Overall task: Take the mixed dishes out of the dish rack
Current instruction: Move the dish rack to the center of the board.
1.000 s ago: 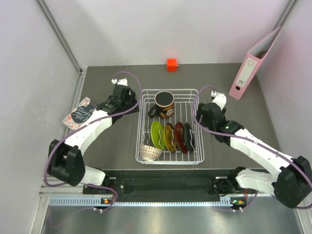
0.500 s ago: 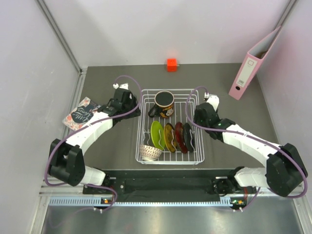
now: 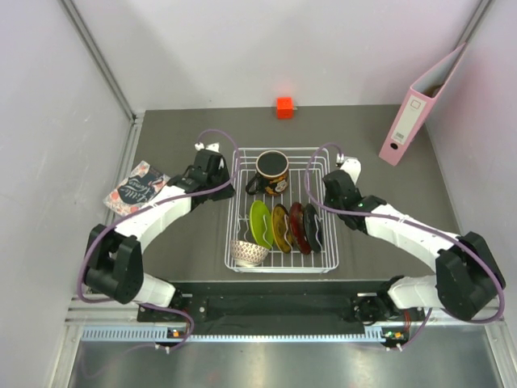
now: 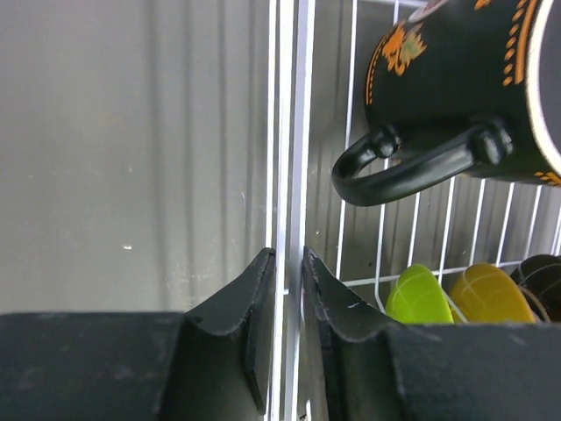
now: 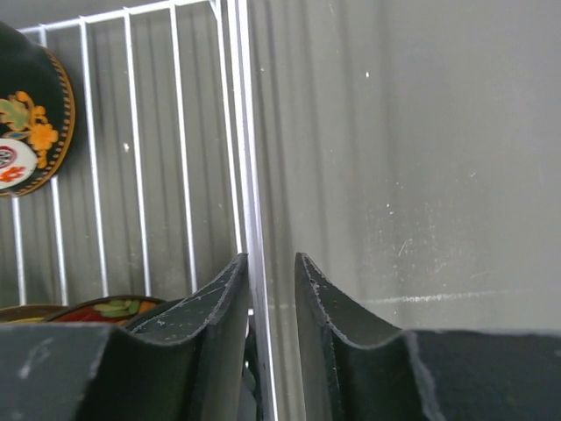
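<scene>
The white wire dish rack (image 3: 279,149) sits mid-table. In it stand a dark mug (image 3: 273,168) at the far end, a beige bowl (image 3: 249,252) at the near left, and the lime green (image 3: 259,224), yellow (image 3: 280,228), red floral (image 3: 296,227) and black (image 3: 312,226) plates upright. My left gripper (image 3: 230,179) is at the rack's left rim; in the left wrist view its jaws (image 4: 288,263) are pressed on the rim wires (image 4: 289,132), near the mug (image 4: 456,79). My right gripper (image 3: 326,182) straddles the right rim (image 5: 244,132), jaws (image 5: 271,267) slightly apart.
A pink ring binder (image 3: 424,105) leans on the right wall. An orange-red cube (image 3: 284,107) lies at the far edge behind the rack. A dark patterned booklet (image 3: 133,187) lies at the table's left side.
Both grippers have moved inward to the rack's side rims, the left from the left and the right from the right. The dishes have not moved.
</scene>
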{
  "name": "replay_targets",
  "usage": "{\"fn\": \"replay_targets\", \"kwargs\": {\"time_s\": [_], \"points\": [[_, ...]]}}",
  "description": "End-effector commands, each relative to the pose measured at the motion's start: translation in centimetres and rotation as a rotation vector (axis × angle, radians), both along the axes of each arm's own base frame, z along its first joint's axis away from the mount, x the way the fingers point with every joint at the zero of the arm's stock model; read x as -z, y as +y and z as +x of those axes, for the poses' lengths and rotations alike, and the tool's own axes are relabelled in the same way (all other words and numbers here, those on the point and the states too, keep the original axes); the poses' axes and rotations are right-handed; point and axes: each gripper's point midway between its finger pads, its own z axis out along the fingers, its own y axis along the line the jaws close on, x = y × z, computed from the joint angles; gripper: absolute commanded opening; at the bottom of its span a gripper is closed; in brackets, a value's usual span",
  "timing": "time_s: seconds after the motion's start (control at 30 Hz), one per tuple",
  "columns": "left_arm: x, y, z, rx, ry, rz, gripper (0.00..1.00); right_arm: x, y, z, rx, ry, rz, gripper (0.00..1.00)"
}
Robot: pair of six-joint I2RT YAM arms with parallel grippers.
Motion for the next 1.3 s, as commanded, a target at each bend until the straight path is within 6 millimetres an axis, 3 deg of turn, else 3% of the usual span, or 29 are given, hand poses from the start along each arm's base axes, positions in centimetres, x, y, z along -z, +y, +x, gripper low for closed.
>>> {"fn": "replay_targets", "kwargs": {"time_s": [0.0,0.07,0.1,0.13,0.33,0.43,0.5,0.53,0.6,0.63,0.77,0.8,0.83,0.87,0.93,0.97,1.03,1.07,1.1,1.17,1.23,1.27], "points": [[1.5,-0.4,-0.6,0.019,0.034,0.014,0.2,-0.3,0.5,1.3,0.006,-0.027,0.02,0.26],[1.6,-0.5,-0.6,0.023,0.037,0.015,0.12,0.3,0.5,1.3,0.007,-0.012,0.015,0.2],[1.9,-0.5,-0.6,0.026,0.047,0.02,0.0,0.5,0.5,1.3,0.008,-0.006,0.012,0.08],[1.9,-0.6,-0.6,0.027,0.048,0.017,0.0,0.7,0.5,1.4,0.009,-0.001,0.012,0.0],[0.5,-0.7,0.6,0.009,0.01,0.016,0.0,0.3,1.3,2.2,0.007,-0.006,0.037,0.0],[-1.3,-0.9,2.2,-0.004,-0.031,0.026,0.0,-1.1,1.5,3.5,0.017,-0.032,0.051,0.0],[-1.4,-1.0,3.0,-0.006,-0.023,0.049,0.0,-2.3,1.7,5.0,0.026,-0.053,0.066,0.0],[-2.5,-1.3,4.0,-0.008,-0.047,0.045,0.0,-2.4,1.6,5.4,0.029,-0.045,0.064,0.0],[-1.8,-1.5,4.9,-0.003,-0.022,0.069,0.0,-3.3,1.5,7.0,0.039,-0.053,0.079,0.0],[-2.7,-1.9,5.8,-0.002,-0.04,0.062,0.0,-3.4,1.3,7.4,0.046,-0.052,0.08,0.0],[-2.3,-2.3,8.4,-0.008,-0.042,0.088,0.0,-3.5,1.2,10.1,0.063,-0.043,0.102,0.0],[-1.1,-2.3,9.1,-0.011,-0.022,0.101,0.0,-3.3,0.5,10.7,0.08,-0.031,0.099,0.0],[-1.8,-2.5,10.1,-0.016,-0.037,0.09,0.0,-2.3,0.6,11.1,0.074,0.001,0.1,0.0],[-0.7,-2.9,10.6,-0.009,-0.011,0.083,0.0,-2.9,0.6,12.1,0.075,-0.008,0.109,0.0],[-1.3,-2.9,12.5,-0.027,-0.034,0.063,0.0,-1.8,-0.1,13.2,0.086,0.022,0.11,0.0],[0.0,-3.0,13.1,-0.032,-0.013,0.066,0.0,-2.3,-0.2,14.3,0.088,0.009,0.117,0.0],[-0.2,-3.0,14.7,-0.042,-0.023,0.047,0.0,-0.8,-0.9,15.3,0.107,0.052,0.11,0.0],[1.0,-2.7,15.3,-0.054,-0.001,0.046,0.0,-1.5,-0.9,16.5,0.111,0.037,0.122,0.0],[0.6,-3.1,16.3,-0.052,-0.014,0.028,0.0,-1.1,-1.4,16.9,0.121,0.051,0.121,0.0],[2.4,-2.6,17.3,-0.065,0.019,0.032,0.0,-0.5,-1.4,18.3,0.121,0.06,0.12,0.0],[2.1,-2.7,18.6,-0.065,0.009,0.017,0.0,-0.1,-1.8,19.6,0.13,0.067,0.12,0.0],[3.4,-2.3,19.0,-0.077,0.032,0.02,0.0,0.1,-1.9,20.1,0.132,0.067,0.122,0.0]]}}
